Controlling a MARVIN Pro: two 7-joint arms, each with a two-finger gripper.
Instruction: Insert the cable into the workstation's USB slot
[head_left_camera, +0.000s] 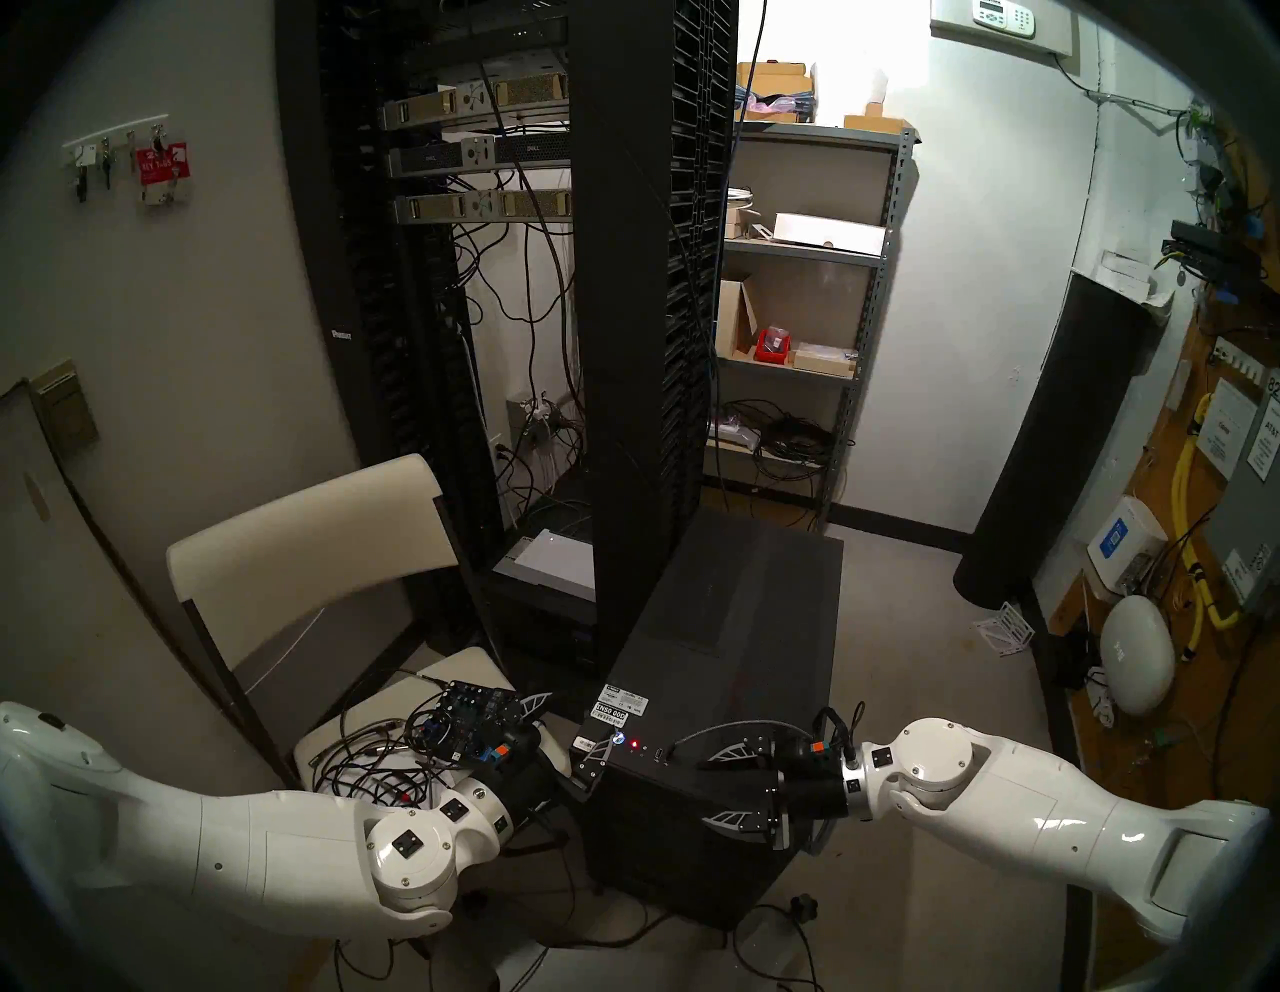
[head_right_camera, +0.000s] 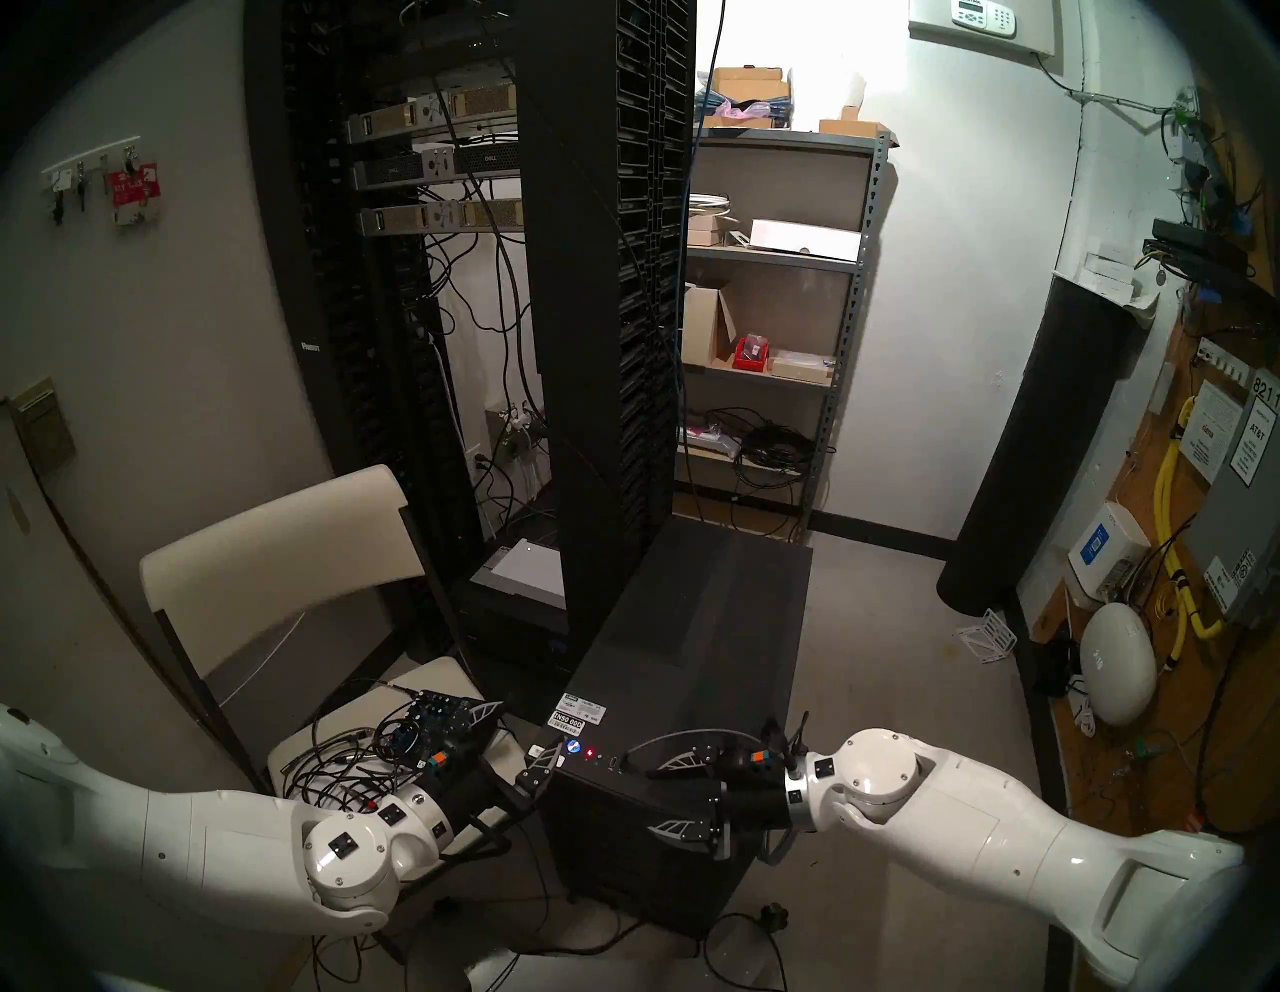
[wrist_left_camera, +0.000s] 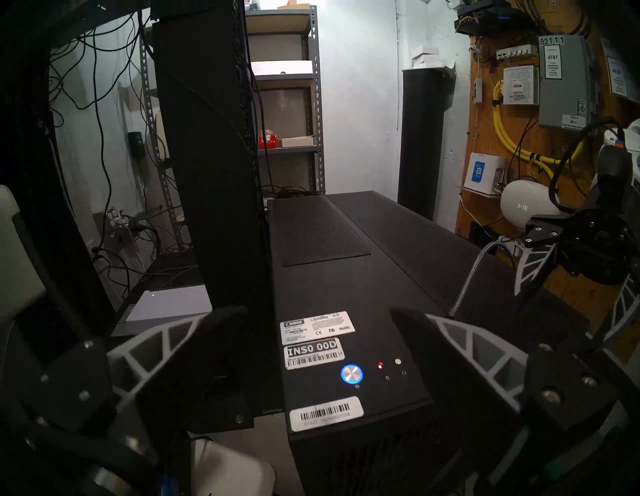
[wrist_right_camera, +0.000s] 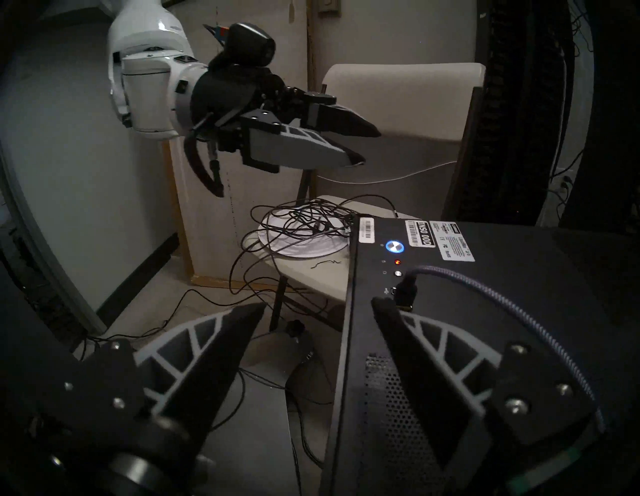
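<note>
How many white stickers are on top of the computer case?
3: barcode sticker at the front edge, INS0 00D sticker behind the power button, CAMAX label behind that. Sides may hide more.

USB slot (wrist_right_camera: 404, 302): hidden under plug | cable (wrist_right_camera: 512, 308): far end cut off

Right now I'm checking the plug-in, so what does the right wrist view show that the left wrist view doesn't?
Only the right wrist: the dark plug of the cable standing upright in the top panel of the workstation near the red light, and the left end effector, open, above the black wires. Only the left wrist: the metal shelf and yellow cables; its own finger hides the plug. Both: the cable's braid, blue power button, barcode stickers.
</note>
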